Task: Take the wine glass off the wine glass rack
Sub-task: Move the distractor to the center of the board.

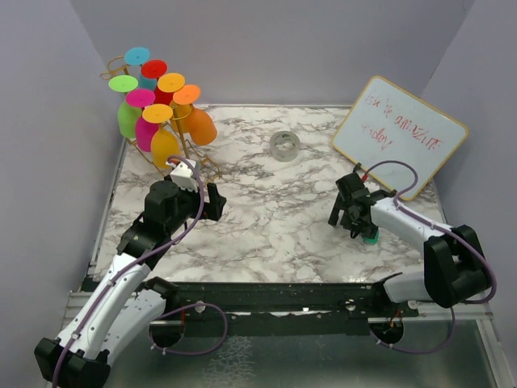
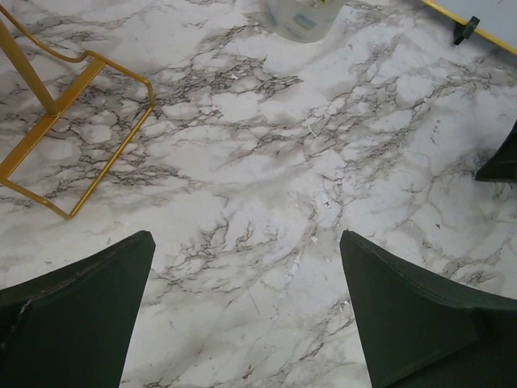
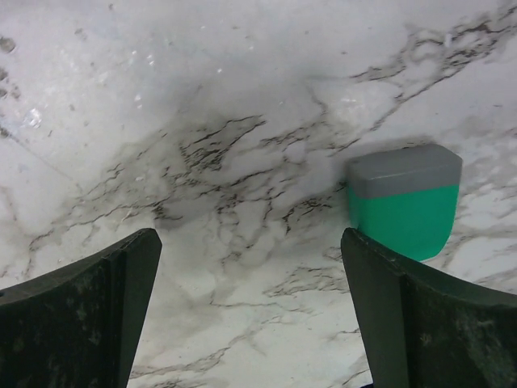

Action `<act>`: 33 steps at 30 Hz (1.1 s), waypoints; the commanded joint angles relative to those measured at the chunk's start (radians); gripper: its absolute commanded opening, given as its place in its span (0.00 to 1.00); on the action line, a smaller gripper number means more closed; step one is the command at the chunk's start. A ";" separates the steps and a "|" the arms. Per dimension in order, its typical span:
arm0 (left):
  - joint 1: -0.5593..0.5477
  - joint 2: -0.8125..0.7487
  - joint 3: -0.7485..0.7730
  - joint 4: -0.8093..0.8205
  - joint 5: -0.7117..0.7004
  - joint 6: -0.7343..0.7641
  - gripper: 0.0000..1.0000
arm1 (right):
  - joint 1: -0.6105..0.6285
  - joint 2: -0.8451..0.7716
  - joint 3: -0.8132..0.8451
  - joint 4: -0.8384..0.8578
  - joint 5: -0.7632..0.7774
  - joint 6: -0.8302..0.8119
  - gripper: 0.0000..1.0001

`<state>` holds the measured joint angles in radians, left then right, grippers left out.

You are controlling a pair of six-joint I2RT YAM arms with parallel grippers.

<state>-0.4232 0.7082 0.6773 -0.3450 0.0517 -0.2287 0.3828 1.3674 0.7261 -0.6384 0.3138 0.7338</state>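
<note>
Marble-patterned bench, enclosed by plain lavender-grey walls.

Task status: not begun, as far as the views show. The wine glass rack stands at the far left corner of the bench. All the coloured wine glasses hang on it bowl down, feet uppermost. None is lifted clear or set on the bench. The approach, the grasp and the removal all remain to be done.

Left end effector: jaws spread fully wide, nothing between them, bare marble beneath. It sits near the rack base and touches neither rack nor glass.

Right end effector: jaws likewise fully spread, holding nothing. A green-and-grey block lies just beside its right finger; contact cannot be determined.

Also present: a clear tape roll at the far centre and a whiteboard propped at the far right.
</note>
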 commanded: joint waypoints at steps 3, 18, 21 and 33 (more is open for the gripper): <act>-0.002 -0.026 0.001 0.007 -0.014 0.004 0.99 | -0.081 0.007 -0.033 -0.021 0.031 0.047 1.00; -0.002 -0.026 0.010 -0.002 -0.020 0.006 0.99 | -0.246 -0.004 -0.020 0.071 -0.030 -0.088 1.00; -0.002 -0.024 0.013 -0.001 -0.021 0.005 0.99 | -0.269 0.028 -0.026 0.092 -0.034 -0.103 1.00; -0.002 -0.034 0.012 -0.003 -0.045 -0.001 0.99 | -0.325 -0.031 -0.025 0.161 -0.228 -0.124 1.00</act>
<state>-0.4229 0.6796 0.6773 -0.3454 0.0326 -0.2241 0.0631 1.3830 0.6987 -0.5247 0.2058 0.6388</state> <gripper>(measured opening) 0.988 0.998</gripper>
